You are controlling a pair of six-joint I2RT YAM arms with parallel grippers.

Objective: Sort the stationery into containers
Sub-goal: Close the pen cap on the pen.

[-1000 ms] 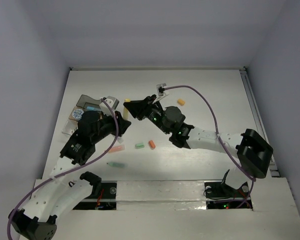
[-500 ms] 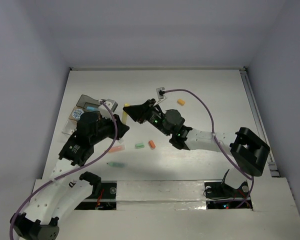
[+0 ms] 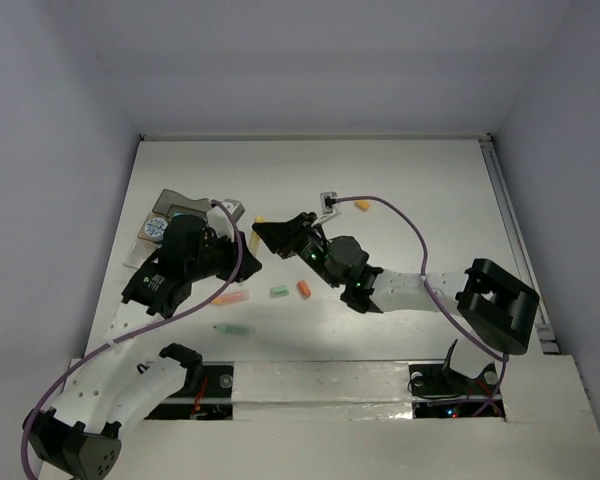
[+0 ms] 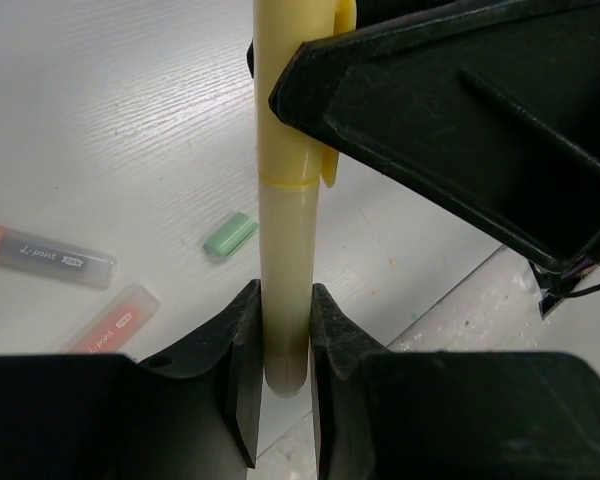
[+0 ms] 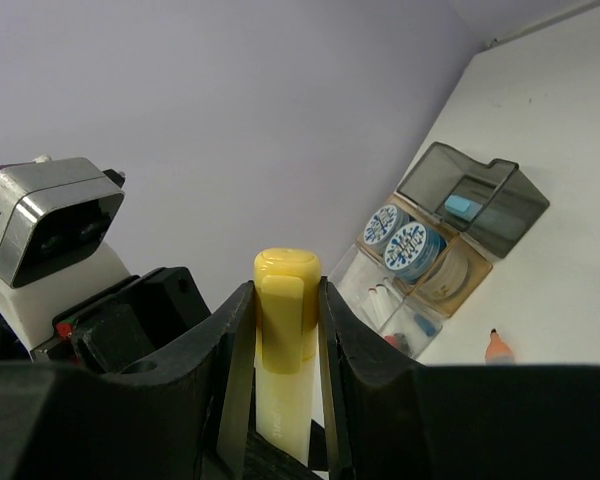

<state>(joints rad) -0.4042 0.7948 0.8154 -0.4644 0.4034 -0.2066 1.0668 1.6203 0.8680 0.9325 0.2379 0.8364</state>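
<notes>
Yellow marker [image 4: 283,200] pinched by left gripper [image 4: 283,335] and, apparently, right gripper [image 5: 285,320].

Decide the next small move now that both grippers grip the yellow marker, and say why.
Probably the right gripper should open and let go. The left gripper is clamped on the lower end of the yellow marker while the right pinches its capped end. The containers sit on the left arm's side, so the left arm seems better placed to deliver it.
</notes>
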